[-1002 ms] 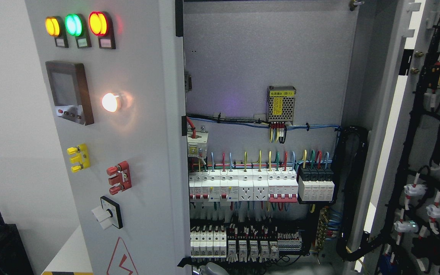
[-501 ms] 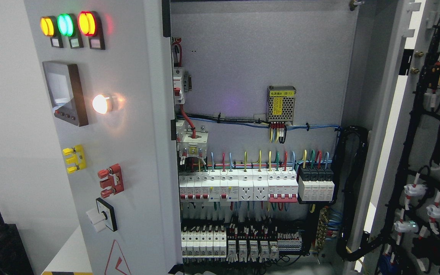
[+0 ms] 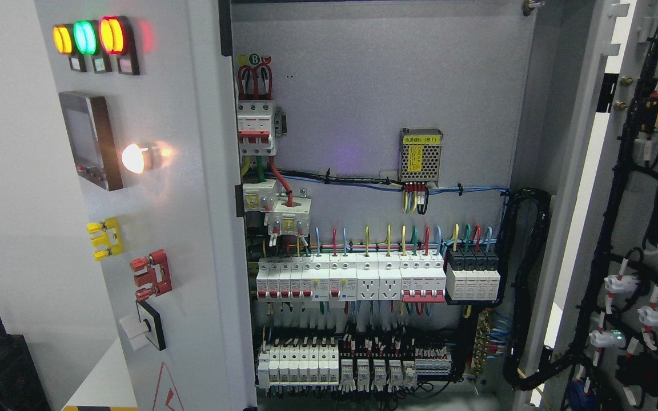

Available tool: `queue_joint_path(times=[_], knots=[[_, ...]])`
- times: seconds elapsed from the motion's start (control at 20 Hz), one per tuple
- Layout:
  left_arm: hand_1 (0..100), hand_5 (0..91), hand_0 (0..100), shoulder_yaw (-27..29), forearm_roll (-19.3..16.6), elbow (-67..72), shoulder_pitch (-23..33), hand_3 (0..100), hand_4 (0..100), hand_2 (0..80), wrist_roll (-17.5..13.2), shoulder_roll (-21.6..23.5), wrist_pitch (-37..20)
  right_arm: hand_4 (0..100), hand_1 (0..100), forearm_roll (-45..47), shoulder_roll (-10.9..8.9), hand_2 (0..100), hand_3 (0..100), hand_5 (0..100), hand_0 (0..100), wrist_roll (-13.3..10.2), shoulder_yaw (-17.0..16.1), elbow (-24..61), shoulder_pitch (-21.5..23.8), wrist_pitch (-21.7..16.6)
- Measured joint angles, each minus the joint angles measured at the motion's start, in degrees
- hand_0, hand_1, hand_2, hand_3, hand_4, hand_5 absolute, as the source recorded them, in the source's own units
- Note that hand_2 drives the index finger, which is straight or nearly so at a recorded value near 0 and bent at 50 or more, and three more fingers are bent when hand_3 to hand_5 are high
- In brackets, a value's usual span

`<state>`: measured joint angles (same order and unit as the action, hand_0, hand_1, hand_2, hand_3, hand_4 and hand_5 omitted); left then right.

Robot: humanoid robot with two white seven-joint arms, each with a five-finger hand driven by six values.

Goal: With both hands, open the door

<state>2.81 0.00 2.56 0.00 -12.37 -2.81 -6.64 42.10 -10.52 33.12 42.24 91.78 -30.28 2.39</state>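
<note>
From the head view, an electrical cabinet stands open with both doors swung outward. The left door [image 3: 192, 228] fills the left part of the picture, its outer face turned toward the camera. On it sit three lit indicator lamps [image 3: 86, 37] in amber, green and red near the top, a small display panel [image 3: 86, 140] below them, a glowing white lamp [image 3: 135, 158], a yellow terminal block [image 3: 102, 238], a red terminal block [image 3: 151, 274] and a rotary switch [image 3: 143, 334] low down.

The right door [image 3: 586, 188] is seen edge-on at the right, with black cable bundles [image 3: 620, 240] and white connectors on its inner face.

Between the doors, the grey back plate [image 3: 363, 85] carries a three-pole breaker [image 3: 256, 128] at upper left, a meshed power supply [image 3: 420, 155] with a yellow label, a row of white circuit breakers [image 3: 352, 278] with coloured wires above, and a lower row of terminals [image 3: 329, 362].

Neither hand shows in the picture, so their state cannot be told.
</note>
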Motion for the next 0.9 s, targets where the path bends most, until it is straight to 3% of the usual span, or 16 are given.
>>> queue_joint_path(times=[0.9], knots=[[0,0.0,0,0.0,0.0,0.0,0.0,0,3,0.0,0.0,0.0,0.0,0,0,-0.1,4.34,0,0,0,0,0.0,4.1,0.4,-0.5,2.6]])
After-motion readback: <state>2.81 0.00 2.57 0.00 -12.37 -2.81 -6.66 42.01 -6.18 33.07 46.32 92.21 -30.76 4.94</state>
